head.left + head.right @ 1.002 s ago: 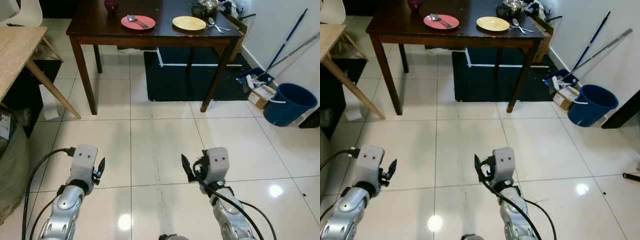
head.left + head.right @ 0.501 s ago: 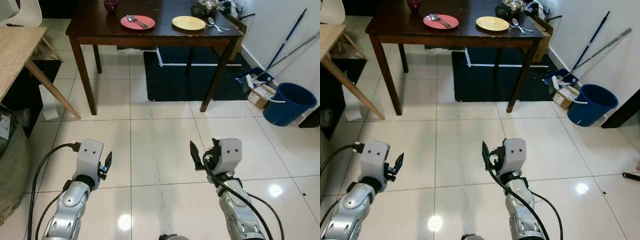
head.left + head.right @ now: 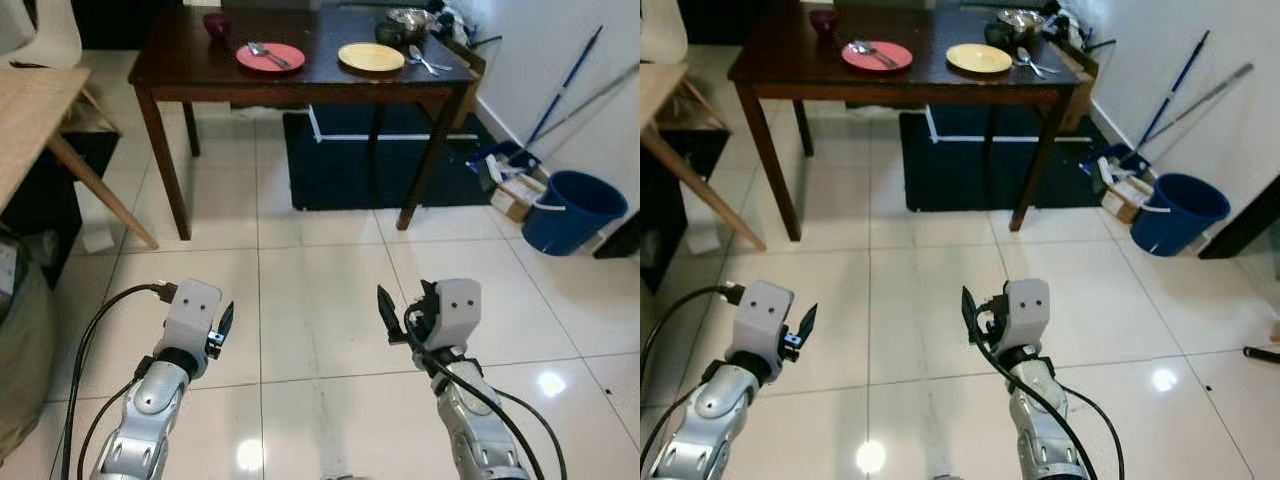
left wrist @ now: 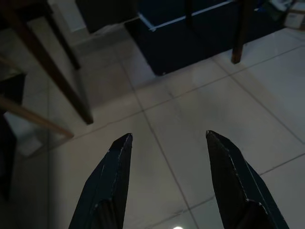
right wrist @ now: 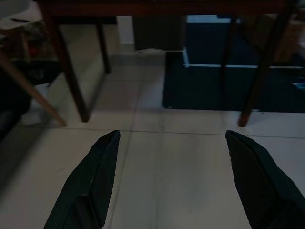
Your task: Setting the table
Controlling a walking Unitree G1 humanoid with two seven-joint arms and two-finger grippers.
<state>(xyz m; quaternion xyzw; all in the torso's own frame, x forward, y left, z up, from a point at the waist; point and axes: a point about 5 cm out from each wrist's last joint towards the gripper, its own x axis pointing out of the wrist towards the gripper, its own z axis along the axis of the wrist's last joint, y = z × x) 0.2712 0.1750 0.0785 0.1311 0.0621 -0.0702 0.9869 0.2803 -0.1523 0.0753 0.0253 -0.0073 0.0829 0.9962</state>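
A dark wooden table (image 3: pixel 300 84) stands ahead across the tiled floor. On it lie a red plate (image 3: pixel 270 56) with a spoon on it, a yellow plate (image 3: pixel 371 57), a dark red cup (image 3: pixel 215 23), a dark bowl (image 3: pixel 389 31), a metal bowl (image 3: pixel 409 18) and two spoons (image 3: pixel 424 62). My left gripper (image 4: pixel 167 138) is open and empty above the floor tiles. My right gripper (image 5: pixel 172 136) is open and empty too, held low in front of me and pointing toward the table's legs.
A light wooden table (image 3: pixel 30 120) stands at the left with a white chair (image 3: pixel 45 30) behind it. A dark rug (image 3: pixel 380 160) lies under the dark table. A blue bucket (image 3: pixel 573 210), mop handles (image 3: pixel 565 75) and a small box (image 3: pixel 512 200) sit along the right wall.
The view has shifted slightly forward toward the table. Both arms rose from a second ago and have held about the same since; the fingers stay open.
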